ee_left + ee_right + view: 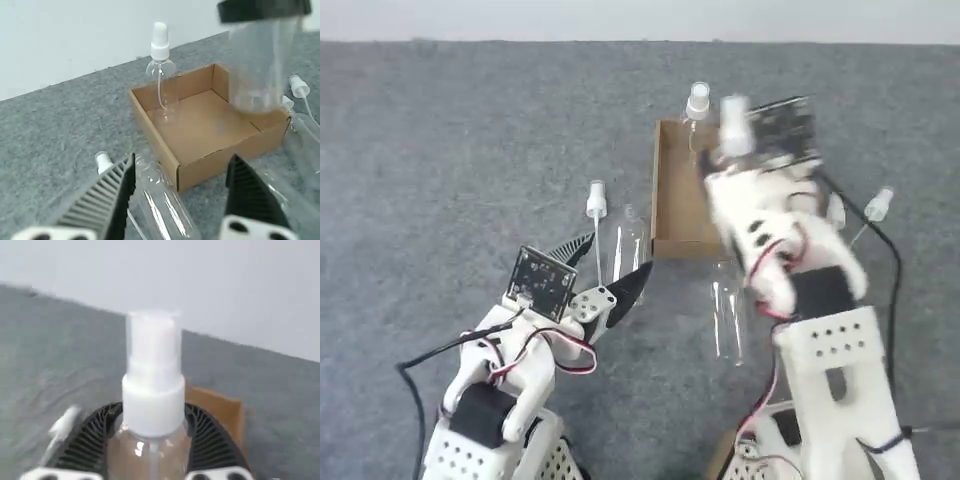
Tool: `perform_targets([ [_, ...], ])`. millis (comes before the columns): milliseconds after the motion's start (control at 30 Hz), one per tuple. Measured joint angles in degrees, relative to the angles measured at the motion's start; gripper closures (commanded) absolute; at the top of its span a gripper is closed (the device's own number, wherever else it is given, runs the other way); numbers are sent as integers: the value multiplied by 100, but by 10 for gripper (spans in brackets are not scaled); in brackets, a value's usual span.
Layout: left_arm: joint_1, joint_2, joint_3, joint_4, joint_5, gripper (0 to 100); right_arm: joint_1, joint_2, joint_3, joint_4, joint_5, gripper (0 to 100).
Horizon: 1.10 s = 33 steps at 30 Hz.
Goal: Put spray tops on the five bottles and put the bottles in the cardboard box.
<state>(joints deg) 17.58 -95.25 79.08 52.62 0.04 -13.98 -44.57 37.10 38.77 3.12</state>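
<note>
1. Left gripper point(620, 255), near-left: jaws spread, holding nothing.
2. Just beyond its tips lie a top point(596, 202) with its tube and, right of that, a clear bottle point(630, 232). Both long axes run near to far. The top looks separate from the bottle.
3. Box point(658, 190), centre-far, open side up. One capped bottle point(697, 101) stands upright inside, against the far wall.
4. Right gripper point(152, 415): clenched round the neck of a held bottle point(255, 70), which has its top fitted, stands upright and hangs over the box's right half. The box floor lies directly beneath, and the capped bottle stands apart to the far left. The drop looks like a straight lowering.
5. Bare bottle point(728, 320), near-right of the box, lying near to far, no top.
6. Loose top point(878, 204), far right, nearer the right arm.
</note>
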Motion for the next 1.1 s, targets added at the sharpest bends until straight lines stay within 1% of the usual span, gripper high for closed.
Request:
perform_targets([
  [67, 0, 0, 0, 0, 0, 728, 334, 246, 0, -352, 0, 993],
  [167, 0, 0, 0, 0, 0, 728, 642, 932, 0, -1090, 0, 993],
  [333, 0, 0, 0, 0, 0, 728, 914, 2470, -378, -2356, -9, 993],
  [500, 0, -18, 0, 0, 0, 728, 1020, 4009, -1055, -3297, -9, 993],
  [733, -9, -18, 97, 0, 0, 728, 1020, 5653, -1714, -4097, -35, 993],
  [900, -9, -18, 97, 0, 0, 728, 1002, 6119, -1741, -4554, -35, 993],
  [1100, -9, -18, 97, -62, 0, 728, 1020, 6479, -1749, -4791, -35, 992],
])
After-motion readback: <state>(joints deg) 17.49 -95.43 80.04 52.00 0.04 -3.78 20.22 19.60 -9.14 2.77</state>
